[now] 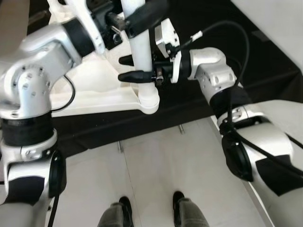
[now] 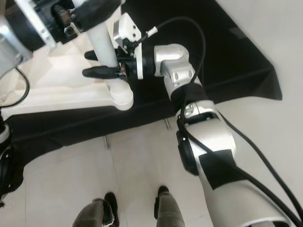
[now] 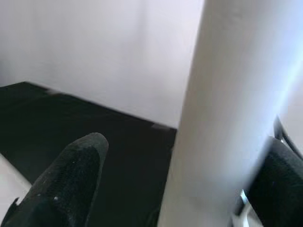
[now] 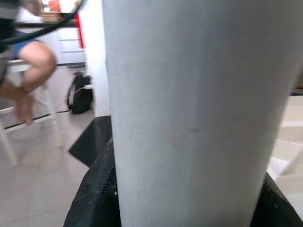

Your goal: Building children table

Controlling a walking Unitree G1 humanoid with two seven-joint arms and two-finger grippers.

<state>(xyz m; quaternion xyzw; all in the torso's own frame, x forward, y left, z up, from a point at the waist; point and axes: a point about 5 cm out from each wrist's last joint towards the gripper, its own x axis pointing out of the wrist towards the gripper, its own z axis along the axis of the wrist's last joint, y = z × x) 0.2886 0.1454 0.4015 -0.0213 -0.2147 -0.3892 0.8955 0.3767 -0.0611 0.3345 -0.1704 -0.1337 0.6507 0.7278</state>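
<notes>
Left gripper (image 1: 137, 16): upper centre of frame; I have it open high around the white table leg (image 1: 142, 56), not gripping it.
Tabletop (image 1: 99, 94): upside down on black mat (image 1: 189, 109), corner socket (image 1: 149, 100) up.
Right gripper (image 1: 135, 68): clamped low on the leg, probably to twist it home.
</notes>
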